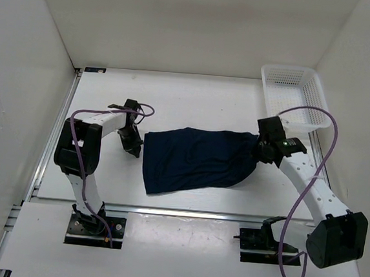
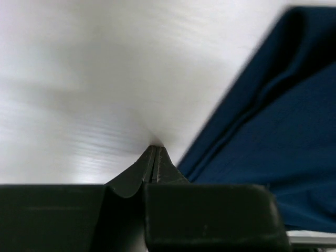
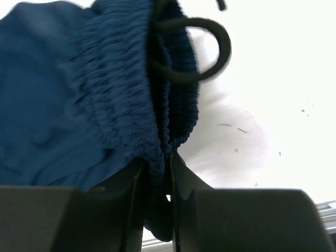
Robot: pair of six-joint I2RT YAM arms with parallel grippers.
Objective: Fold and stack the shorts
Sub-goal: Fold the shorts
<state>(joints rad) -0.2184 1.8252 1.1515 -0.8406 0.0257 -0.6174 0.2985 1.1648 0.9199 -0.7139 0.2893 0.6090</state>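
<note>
**Shorts spread mid-tabletop, pinned at the waist by the right tool**

Top external view: a white mesh basket point(image 1: 292, 99) sits at the far right corner of the tabletop point(image 1: 195, 100), and only its own white mesh floor shows inside it. The shorts point(image 1: 196, 159) lie outside the basket, near the middle of the tabletop and between the two arms. They form a dark navy, roughly rectangular sheet, widest at its left edge and gathered narrower toward the right. The left tool point(image 1: 135, 150) stands just beside the left edge of the cloth. The right tool point(image 1: 259, 151) meets the gathered right end (its cable loops out over the basket's near rim).

Left wrist view: the left tool point(image 2: 155, 152) is closed with its two fingers pressed tip to tip and no cloth between them, pointing at the bare white tabletop point(image 2: 94, 79). The shorts point(image 2: 273, 142) fill the right side, smooth and plain navy with one long soft fold, and their edge runs just beside the fingertips.

Right wrist view: the right tool point(image 3: 157, 163) is clamped on the shorts point(image 3: 79, 105) at the ribbed, elasticated waistband, which bunches up between the fingers. A black drawstring point(image 3: 210, 47) loops out of the waistband over the white tabletop point(image 3: 273, 105), which shows a few small dark specks.
</note>
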